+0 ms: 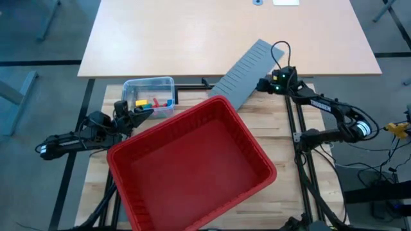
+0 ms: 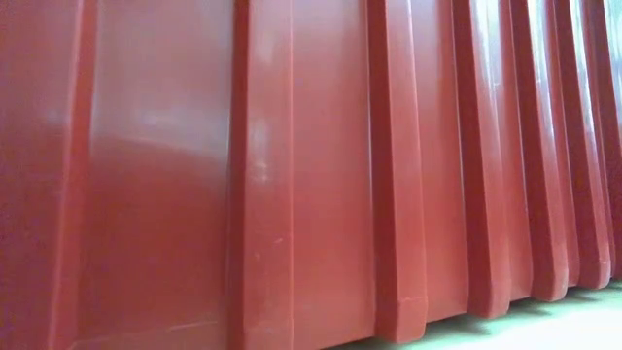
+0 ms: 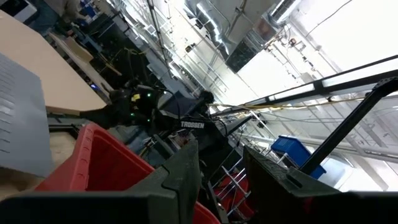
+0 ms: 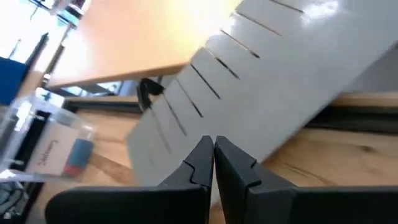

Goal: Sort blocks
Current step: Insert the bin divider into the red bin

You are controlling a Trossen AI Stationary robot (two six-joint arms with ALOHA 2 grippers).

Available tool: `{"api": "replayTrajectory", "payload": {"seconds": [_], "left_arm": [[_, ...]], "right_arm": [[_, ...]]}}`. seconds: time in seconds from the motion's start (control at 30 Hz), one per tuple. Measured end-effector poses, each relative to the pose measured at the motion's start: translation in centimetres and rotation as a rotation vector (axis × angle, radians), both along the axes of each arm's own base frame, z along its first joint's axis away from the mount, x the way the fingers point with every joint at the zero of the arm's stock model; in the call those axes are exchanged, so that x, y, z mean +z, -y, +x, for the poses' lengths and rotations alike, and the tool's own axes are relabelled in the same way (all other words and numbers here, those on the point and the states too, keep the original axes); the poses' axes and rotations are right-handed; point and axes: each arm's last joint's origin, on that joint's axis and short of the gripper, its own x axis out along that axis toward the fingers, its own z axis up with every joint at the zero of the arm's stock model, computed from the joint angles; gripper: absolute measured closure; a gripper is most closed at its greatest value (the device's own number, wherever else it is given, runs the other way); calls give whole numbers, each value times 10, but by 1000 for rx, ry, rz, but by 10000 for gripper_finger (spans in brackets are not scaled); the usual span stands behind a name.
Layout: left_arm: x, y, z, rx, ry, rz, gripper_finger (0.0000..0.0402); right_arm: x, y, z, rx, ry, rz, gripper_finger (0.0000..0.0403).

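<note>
A large red bin (image 1: pixel 192 167) fills the middle of the tabletop (image 1: pixel 282 128), while the blocks (image 1: pixel 153 102) sit inside a small clear tub (image 1: pixel 149 96) at the far left. The left gripper (image 1: pixel 133 113) hangs just beside the tub with its fingers apart, holding nothing visible. The right gripper (image 4: pixel 214 149), fingers pressed together and empty, hovers at the grey slotted panel (image 1: pixel 247 72) leaning at the far right. A careless sweep there could likely knock the panel over.
</note>
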Motion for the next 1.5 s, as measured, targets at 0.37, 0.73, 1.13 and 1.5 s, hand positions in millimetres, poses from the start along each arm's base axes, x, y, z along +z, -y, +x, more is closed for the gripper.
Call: {"api": "replayTrajectory", "payload": {"seconds": [0.37, 0.73, 1.13, 1.5], "left_arm": [[0, 0, 0, 7, 1, -2, 297], [0, 0, 0, 10, 1, -4, 296], [0, -1, 0, 26, -2, -10, 296], [0, -1, 0, 25, -1, -10, 296]], "right_arm": [[-44, 19, 11, -21, 8, 175, 279], [-87, 43, 25, -81, 171, 281, 164], [-93, 52, 30, -114, 268, 257, 282], [-78, 54, 32, -68, 303, 165, 400]]}}
